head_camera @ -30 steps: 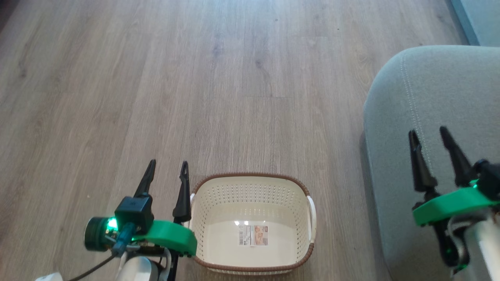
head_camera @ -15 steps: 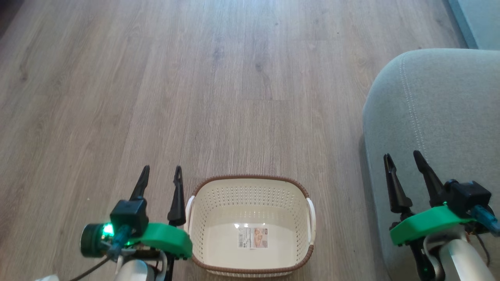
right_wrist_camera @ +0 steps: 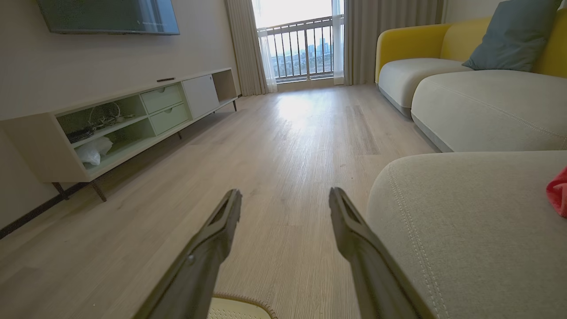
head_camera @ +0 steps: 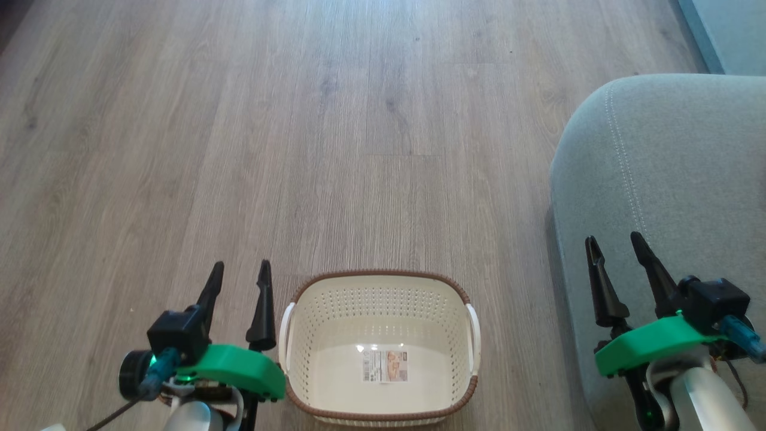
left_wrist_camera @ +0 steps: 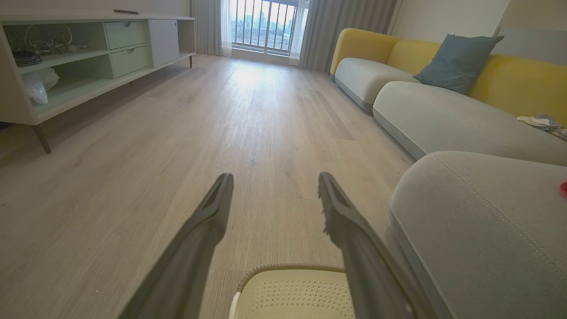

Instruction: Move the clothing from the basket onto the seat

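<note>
The cream basket (head_camera: 443, 286) with a brown rim stands on the floor at the bottom centre, holding nothing but a label on its bottom. Its rim (left_wrist_camera: 288, 268) also shows low in the left wrist view. Right of it rises the grey-green seat (head_camera: 676, 161). A bit of red clothing (right_wrist_camera: 559, 191) lies on the seat (right_wrist_camera: 465, 221) at the right wrist view's right edge, and a sliver of it (left_wrist_camera: 564, 188) shows in the left wrist view. My left gripper (head_camera: 237, 272) hangs open just left of the basket. Over the seat's front edge, my right gripper (head_camera: 614, 240) is open and holds nothing.
Wooden floor (head_camera: 359, 120) stretches ahead. A low TV cabinet (right_wrist_camera: 133, 119) lines the left wall. A yellow-backed sofa (left_wrist_camera: 443, 115) with a blue-grey cushion (left_wrist_camera: 456, 62) runs along the right, with a crumpled patterned cloth (left_wrist_camera: 542, 123) on it. A balcony door (right_wrist_camera: 301, 48) is far ahead.
My right gripper drew back and down toward the seat's front edge. My left gripper sank slightly lower beside the basket. Both stayed open.
</note>
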